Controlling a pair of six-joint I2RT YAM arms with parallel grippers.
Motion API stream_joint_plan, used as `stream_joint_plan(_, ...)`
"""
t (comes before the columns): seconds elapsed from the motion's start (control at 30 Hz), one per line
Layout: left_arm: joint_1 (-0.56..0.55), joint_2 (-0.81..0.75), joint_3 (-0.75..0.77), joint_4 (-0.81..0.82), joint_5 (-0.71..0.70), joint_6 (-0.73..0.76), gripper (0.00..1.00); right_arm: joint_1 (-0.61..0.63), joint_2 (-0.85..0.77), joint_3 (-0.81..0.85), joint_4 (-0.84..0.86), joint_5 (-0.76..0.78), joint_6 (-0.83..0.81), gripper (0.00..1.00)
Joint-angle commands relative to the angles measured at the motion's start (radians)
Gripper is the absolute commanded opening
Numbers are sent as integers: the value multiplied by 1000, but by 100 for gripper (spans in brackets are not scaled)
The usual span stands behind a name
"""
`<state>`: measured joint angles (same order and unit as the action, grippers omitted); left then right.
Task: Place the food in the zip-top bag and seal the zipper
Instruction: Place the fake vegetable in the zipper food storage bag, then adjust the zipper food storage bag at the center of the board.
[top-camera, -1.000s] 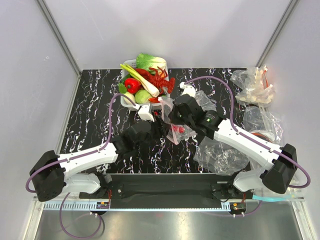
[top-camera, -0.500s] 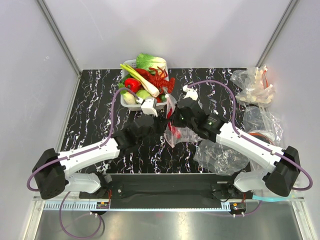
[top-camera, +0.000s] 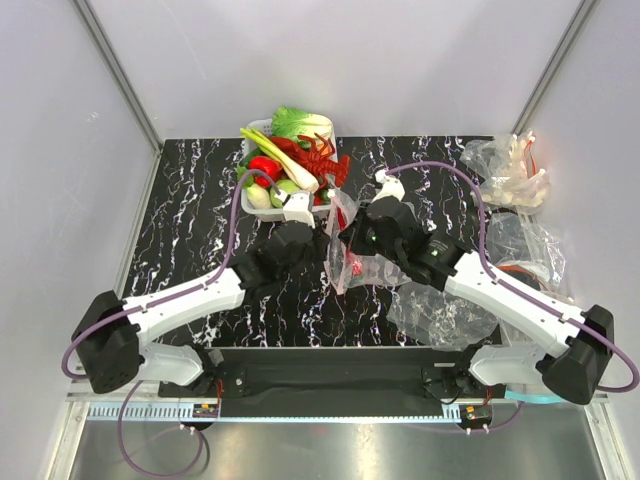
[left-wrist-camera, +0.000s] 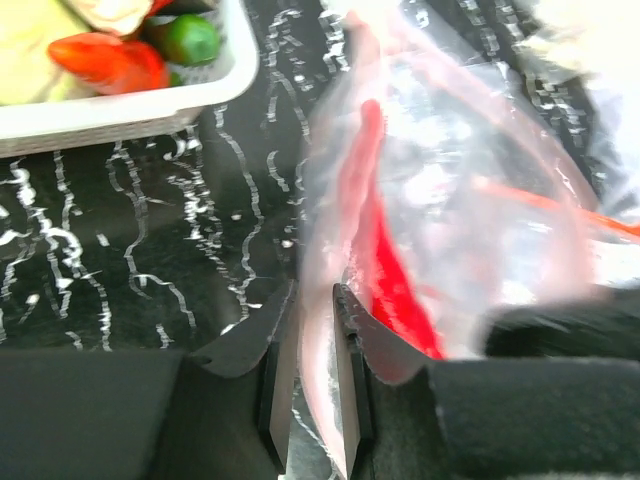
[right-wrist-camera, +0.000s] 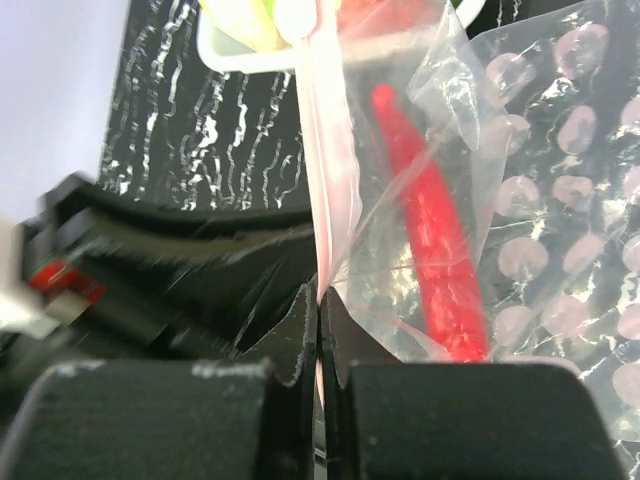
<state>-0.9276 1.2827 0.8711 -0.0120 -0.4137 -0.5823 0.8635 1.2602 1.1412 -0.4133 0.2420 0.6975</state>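
Observation:
The zip-top bag (top-camera: 372, 266) hangs upright at the table's middle, a red chili (right-wrist-camera: 430, 230) inside it. My right gripper (right-wrist-camera: 320, 300) is shut on the pink zipper (right-wrist-camera: 325, 150) at one end of the mouth. My left gripper (left-wrist-camera: 312, 320) stands a narrow gap open with the zipper (left-wrist-camera: 322, 210) between its pads, touching the right pad. In the top view the left gripper (top-camera: 322, 244) and right gripper (top-camera: 343, 233) meet at the bag's left edge. More food lies in a white tray (top-camera: 246, 196): lobster (top-camera: 325, 160), cabbage (top-camera: 300, 122), leek (top-camera: 280, 155), red pepper (top-camera: 265, 167).
Plain clear bags lie at the right: one at the far corner (top-camera: 505, 175), one by the right edge (top-camera: 530, 245), one near the right arm (top-camera: 440, 312). The tray's rim (left-wrist-camera: 120, 108) shows just beyond the left gripper. Walls close in on three sides.
My left arm has moved slightly at the bag's edge, bringing its jaws around the zipper. My right gripper kept its hold and shifted slightly.

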Motion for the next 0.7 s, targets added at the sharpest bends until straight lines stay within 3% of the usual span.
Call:
stream_joint_plan(0.0,19,33,58,-52,-7,12,26,-6,-47,-15,64,-9,25,0)
stream_joint_plan(0.1,21,14,75,-97,-14,24,29,-12,-45,-18,44,3,23,0)
stream_joint_plan(0.2,29,-43,66,-112,54,42,47,-20,-47,-34,41,14,20,0)
stream_joint_plan(0.23,29,-57,57,-112,67,45,58,-21,-51,-37,42,13,22,0)
stream_joint_plan(0.33,36,-95,29,-117,82,39,74,-27,-56,-46,44,14,17,0)
stream_joint_plan(0.5,79,-54,34,-118,185,12,74,-34,-58,-44,41,11,14,0)
stream_joint_plan(0.67,81,-19,48,-86,257,1,68,-38,-50,-41,36,8,8,0)
